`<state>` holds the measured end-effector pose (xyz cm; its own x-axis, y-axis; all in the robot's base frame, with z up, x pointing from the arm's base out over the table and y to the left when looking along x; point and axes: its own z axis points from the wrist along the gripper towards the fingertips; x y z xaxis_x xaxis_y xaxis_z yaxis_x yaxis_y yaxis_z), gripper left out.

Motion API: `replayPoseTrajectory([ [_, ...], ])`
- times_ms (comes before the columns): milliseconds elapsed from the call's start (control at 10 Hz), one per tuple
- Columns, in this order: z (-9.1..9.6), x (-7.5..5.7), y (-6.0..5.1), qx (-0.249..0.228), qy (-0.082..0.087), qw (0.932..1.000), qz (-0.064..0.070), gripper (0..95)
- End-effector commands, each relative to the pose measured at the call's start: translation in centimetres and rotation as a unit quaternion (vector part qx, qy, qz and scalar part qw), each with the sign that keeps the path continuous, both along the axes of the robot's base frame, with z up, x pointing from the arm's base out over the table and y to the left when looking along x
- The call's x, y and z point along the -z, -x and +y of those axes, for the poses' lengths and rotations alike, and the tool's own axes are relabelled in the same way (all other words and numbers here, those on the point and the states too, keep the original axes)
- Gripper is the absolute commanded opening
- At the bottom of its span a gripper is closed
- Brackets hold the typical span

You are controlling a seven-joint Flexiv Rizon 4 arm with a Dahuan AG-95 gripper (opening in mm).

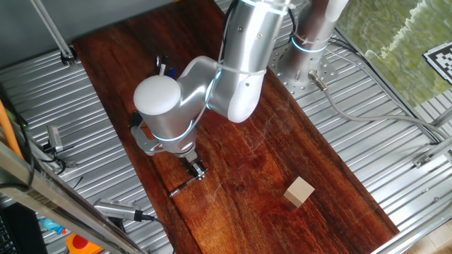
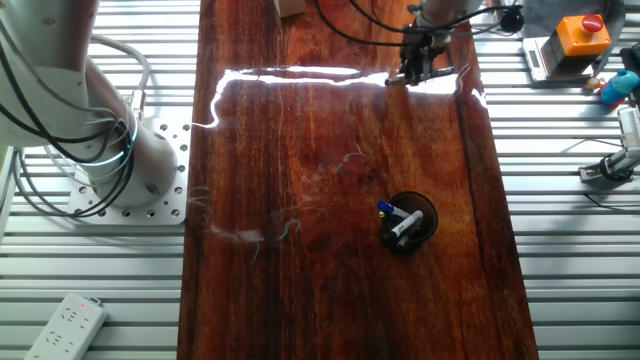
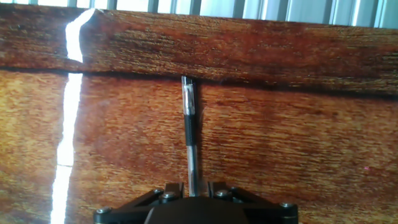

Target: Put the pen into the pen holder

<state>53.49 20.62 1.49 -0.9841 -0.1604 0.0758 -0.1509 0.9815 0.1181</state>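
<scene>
Nearest in the other fixed view sits the pen holder (image 2: 408, 222), a short black cup on the wooden table (image 2: 300, 150), right of centre, w/ blue-tipped pens (image 2: 400, 220) already leaning in it; the task's own pen isn't among them, so the drop-off is not yet done. Far end of the same view: the gripper (image 2: 415, 68) is down near the table's far right corner, well apart from the cup. Hand view gives the closest look: the pen (image 3: 190, 137) lies flat on the wood, slim & dark w/ a silvery sheen, running straight away from the camera, its near end sitting between the fingers (image 3: 163, 194). The fingers look drawn in close on either side of it, so I judge the pincer closed on the pen, though actual contact at the pads is hidden under the hand's body. The pen doesn't look lifted; its whole length seems to rest on the table. One fixed view agrees: gripper low over the pen near the board's edge, tan block (image 1: 299, 191) well off to one side & not in the way. Progress, as a judgement: reach done, grasp at or near done; lift, carry across the table to the cup, tip upright & release are all left. Roughly a third in.
</scene>
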Motion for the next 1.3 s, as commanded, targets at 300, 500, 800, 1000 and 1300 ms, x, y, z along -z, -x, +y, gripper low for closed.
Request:
replayPoseTrajectory([
  [300, -0.05, 0.52, 0.03, 0.004, 0.000, 1.0000, 0.001, 19.0],
  [500, -0.04, 0.61, 0.02, 0.009, 0.001, 1.0000, -0.001, 19.0],
  [800, -0.04, 0.61, 0.02, 0.013, 0.002, 0.9999, -0.005, 0.0],
  [1000, -0.04, 0.61, 0.02, 0.012, 0.002, 0.9999, -0.005, 0.0],
  [1300, -0.09, 0.23, 0.04, 0.015, 0.002, 0.9999, 0.005, 0.0],
])
